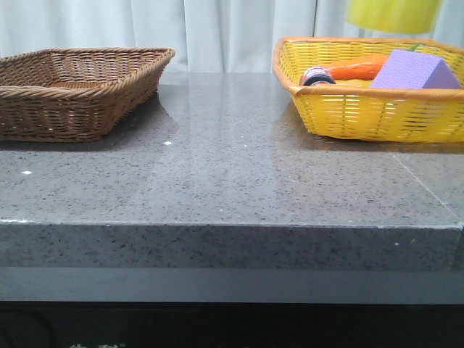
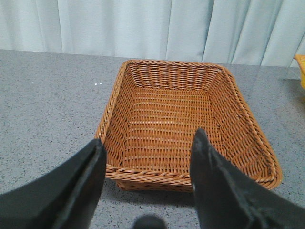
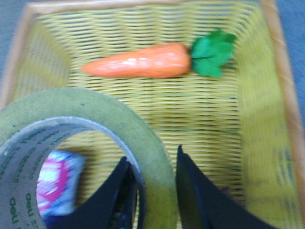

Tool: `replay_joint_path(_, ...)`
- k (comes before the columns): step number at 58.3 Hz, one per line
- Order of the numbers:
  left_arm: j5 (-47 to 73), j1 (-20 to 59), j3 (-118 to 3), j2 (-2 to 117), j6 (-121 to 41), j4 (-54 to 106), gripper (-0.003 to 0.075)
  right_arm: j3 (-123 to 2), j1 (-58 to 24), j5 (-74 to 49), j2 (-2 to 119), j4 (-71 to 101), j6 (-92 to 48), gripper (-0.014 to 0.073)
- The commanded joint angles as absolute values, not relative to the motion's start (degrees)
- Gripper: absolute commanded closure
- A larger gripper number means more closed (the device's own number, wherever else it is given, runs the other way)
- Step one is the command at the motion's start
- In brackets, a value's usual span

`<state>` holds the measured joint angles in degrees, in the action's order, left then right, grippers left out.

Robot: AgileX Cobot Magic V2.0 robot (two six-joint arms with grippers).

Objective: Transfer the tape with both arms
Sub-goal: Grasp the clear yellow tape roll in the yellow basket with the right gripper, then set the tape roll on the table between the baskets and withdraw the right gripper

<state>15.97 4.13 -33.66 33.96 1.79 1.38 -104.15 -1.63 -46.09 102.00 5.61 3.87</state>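
The tape point(image 3: 143, 143), a wide yellow roll with a pale core and green lettering, hangs above the yellow basket point(image 3: 257, 124). My right gripper point(image 3: 152, 164) is shut on its wall, one finger inside the core and one outside. In the front view the tape point(image 1: 394, 14) shows at the top edge, above the yellow basket point(image 1: 362, 116); the gripper itself is out of that view. My left gripper point(image 2: 148, 148) stands open with nothing between its fingers, just short of the near rim of the brown wicker basket point(image 2: 157, 176), which is empty.
The yellow basket holds an orange toy carrot point(image 3: 143, 61), a purple block point(image 1: 415, 71) and a small dark roll point(image 1: 317, 76). A pink and blue item point(image 3: 55, 183) shows through the tape's core. The brown basket point(image 1: 65, 109) sits at the table's left.
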Motion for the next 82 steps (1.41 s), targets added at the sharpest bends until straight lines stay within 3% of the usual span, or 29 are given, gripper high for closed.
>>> replay_joint_path(1, 11.4, 4.1, -35.3, 34.1, 2.3, 1.5, 0.0334, -104.9, -5.9, -44.1, 95.8, 7.1, 1.5, 0.0518)
replay_joint_path(16, 11.4, 4.1, -35.3, 34.1, 2.3, 1.5, 0.0334, -91.8, -20.3, -39.2, 88.7, 7.4, 0.0, 0.0518)
replay_joint_path(34, 11.4, 4.1, -35.3, 34.1, 2.3, 1.5, 0.0334, -79.1, -32.3, -32.0, 89.2, 10.8, 0.0, 0.0518)
replay_joint_path(51, 11.4, 4.1, -35.3, 34.1, 2.3, 1.5, 0.0334, -74.9, -33.3, -27.9, 94.0, 11.7, 0.0, 0.0494)
replay_joint_path(63, 11.4, 4.1, -35.3, 34.1, 2.3, 1.5, 0.0334, -75.1, -33.3, -27.2, 93.5, 11.8, 0.0, 0.0272)
replay_joint_path(67, 11.4, 4.1, -35.3, 34.1, 2.3, 1.5, 0.0334, -75.2, -33.3, -27.0, 92.3, 11.8, 0.0, 0.0235)
replay_joint_path(82, 11.4, 4.1, -35.3, 34.1, 2.3, 1.5, 0.0334, -75.4, -33.2, -26.6, 83.0, 11.8, 0.0, 0.0235)
